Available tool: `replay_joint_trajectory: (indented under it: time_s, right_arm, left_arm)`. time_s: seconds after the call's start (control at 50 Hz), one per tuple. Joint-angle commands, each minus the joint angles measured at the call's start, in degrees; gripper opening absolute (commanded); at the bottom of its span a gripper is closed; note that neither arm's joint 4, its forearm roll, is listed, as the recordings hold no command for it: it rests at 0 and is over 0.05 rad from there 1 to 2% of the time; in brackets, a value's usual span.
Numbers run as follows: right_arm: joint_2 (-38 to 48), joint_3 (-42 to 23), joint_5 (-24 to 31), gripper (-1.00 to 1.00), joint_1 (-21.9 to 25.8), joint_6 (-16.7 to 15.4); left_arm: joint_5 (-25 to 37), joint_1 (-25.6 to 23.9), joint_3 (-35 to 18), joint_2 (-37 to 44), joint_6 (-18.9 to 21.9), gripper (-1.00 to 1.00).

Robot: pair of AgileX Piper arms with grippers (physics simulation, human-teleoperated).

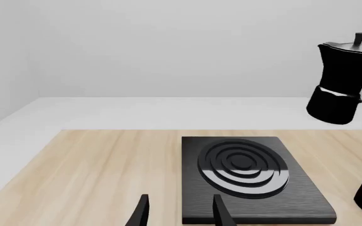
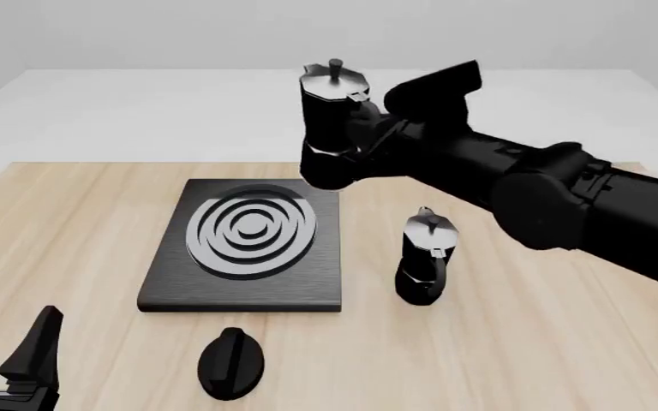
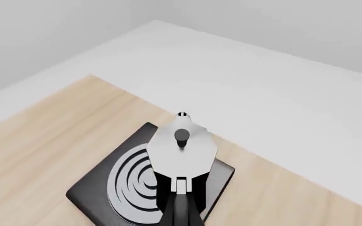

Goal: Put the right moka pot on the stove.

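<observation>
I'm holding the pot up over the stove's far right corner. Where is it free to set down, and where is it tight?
The burner rings are bare, with nothing on the stove. The held moka pot hangs in the right gripper. It is tighter to the stove's right, by the twin pot, and in front, by the knob. Bare wood lies left of the stove, beyond the left gripper.

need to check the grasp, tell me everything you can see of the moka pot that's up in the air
The lifted moka pot is black and faceted, pinched at the waist, with a silvery lid and small knob. It hangs clear of the table, tilted slightly, above the far right part of the stove, touching neither. The right gripper meets it on its handle side; the fingers are hidden. From the right wrist view, its lid sits over the burner rings.
</observation>
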Motion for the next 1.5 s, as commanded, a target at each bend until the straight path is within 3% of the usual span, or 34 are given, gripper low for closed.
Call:
replay_joint_trajectory:
  time_s: [0.02,0.54,1.28,1.5]
  right_arm:
    - [4.50,-3.69,-1.94,-1.00,2.69,0.50]
    - [16.52,-16.00,-0.51,-1.00,7.29,-0.35]
    - [25.51,-20.38,-2.85,-1.00,4.28,0.23]
    - [27.50,-20.90,-3.76,-1.00,4.61,1.70]
  left_arm:
    - [0.00,0.00,0.00,0.00,0.00,1.00]
    - [0.00,0.00,0.00,0.00,0.00,1.00]
    - [0.00,0.00,0.00,0.00,0.00,1.00]
    - [0.00,0.00,0.00,0.00,0.00,1.00]
